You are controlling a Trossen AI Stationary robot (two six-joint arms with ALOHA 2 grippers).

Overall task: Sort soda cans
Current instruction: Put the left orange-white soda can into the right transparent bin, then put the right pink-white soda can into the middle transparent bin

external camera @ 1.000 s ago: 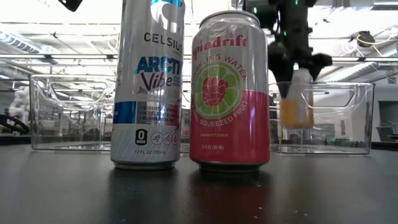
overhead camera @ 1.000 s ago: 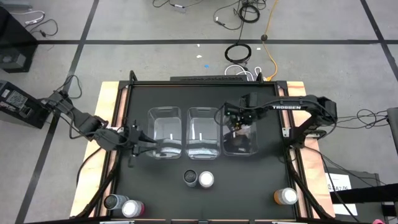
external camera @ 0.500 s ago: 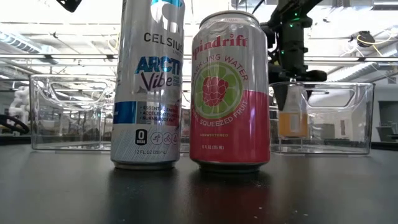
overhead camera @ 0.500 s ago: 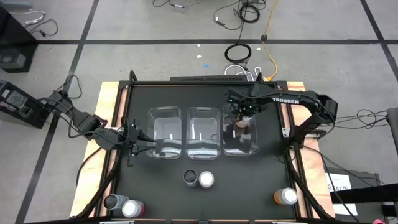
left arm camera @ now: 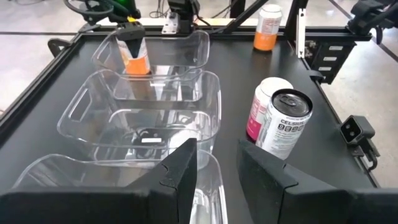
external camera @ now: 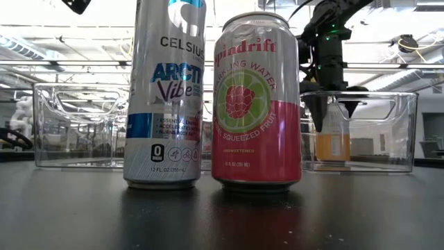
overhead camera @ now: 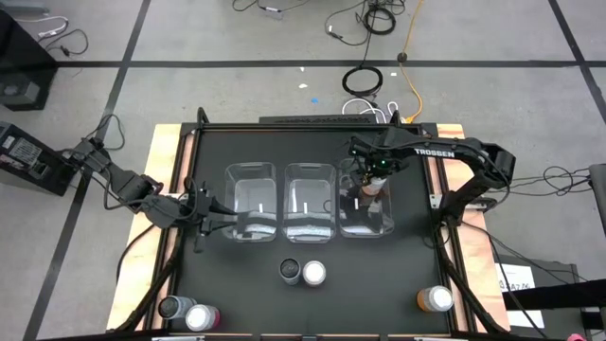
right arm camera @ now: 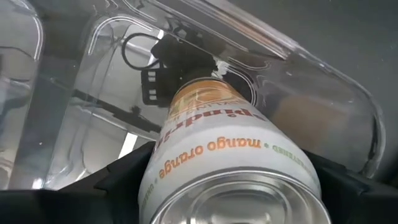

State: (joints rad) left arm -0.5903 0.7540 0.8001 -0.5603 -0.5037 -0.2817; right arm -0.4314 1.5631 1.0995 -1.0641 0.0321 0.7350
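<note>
My right gripper [external camera: 331, 111] reaches down into the right-hand clear bin [overhead camera: 365, 210] and is opening around an orange soda can [external camera: 333, 139], also visible as the orange can [left arm camera: 135, 59]. My left gripper [left arm camera: 217, 180] is open and hangs by the left bin [overhead camera: 250, 204], touching nothing. A dark grey can [overhead camera: 290, 272] and a pink can [overhead camera: 313, 274] stand side by side near the table's middle front. Another grey can [overhead camera: 173, 307] and pink can [overhead camera: 201, 317] stand at the near left corner. A second orange can [overhead camera: 436, 299] stands near right. My right gripper is opening around the orange can at its upper part [external camera: 334, 104], one finger [right arm camera: 121, 177] on each side. The fingers come from above, pointing down. The can is upright inside the right bin; I cannot tell whether its base rests on the bin floor.
Three clear bins stand in a row across the table's middle, with the middle bin [overhead camera: 310, 204] between the other two. A raised black frame [overhead camera: 445, 237] borders the table. Cables lie on the floor beyond the far edge. Open black tabletop lies between the bins and the near cans.
My right gripper has moved a little toward the far edge and come down, carrying the orange can lower into the right bin. The can has stayed upright.
</note>
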